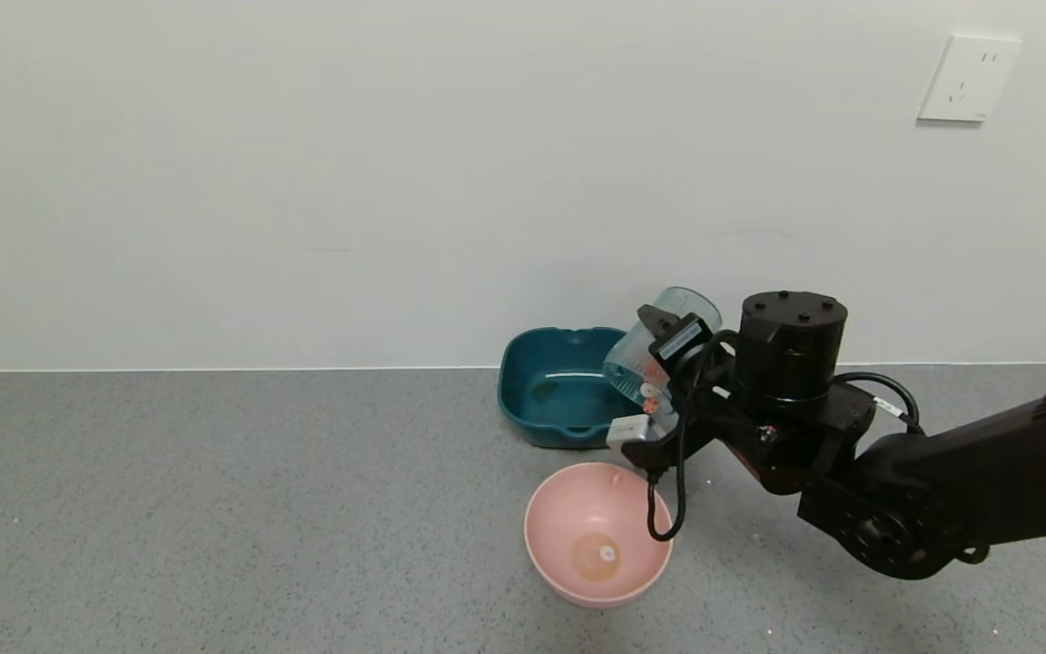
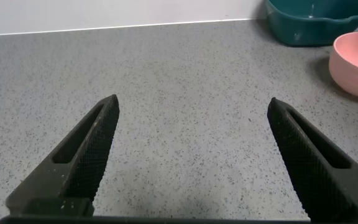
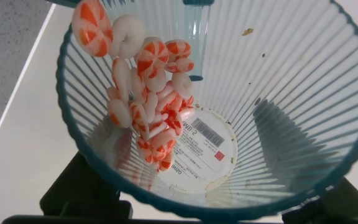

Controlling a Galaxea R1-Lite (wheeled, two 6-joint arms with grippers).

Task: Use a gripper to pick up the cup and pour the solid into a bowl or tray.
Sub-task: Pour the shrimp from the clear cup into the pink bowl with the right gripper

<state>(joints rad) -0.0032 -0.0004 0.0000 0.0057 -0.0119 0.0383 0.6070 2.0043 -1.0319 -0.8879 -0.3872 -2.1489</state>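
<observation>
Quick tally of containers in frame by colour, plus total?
Translucent blue-green ribbed plastic cup, tilted in the right claw: 1
Round pale pink bowl: 1
Dark teal squarish tray: 1
Total: 3

A white sticker (image 3: 197, 148) lies on the inside bottom of the cup (image 3: 241, 118); it carries a barcode, a small red square and lines of fine print, of which only fragments such as "0209" can be guessed at, the rest being too small to read. A white tag (image 1: 679, 341) on the right gripper (image 1: 659, 381) bears dark print that cannot be made out. The wall socket (image 1: 968, 79) shows no lettering that can be read
</observation>
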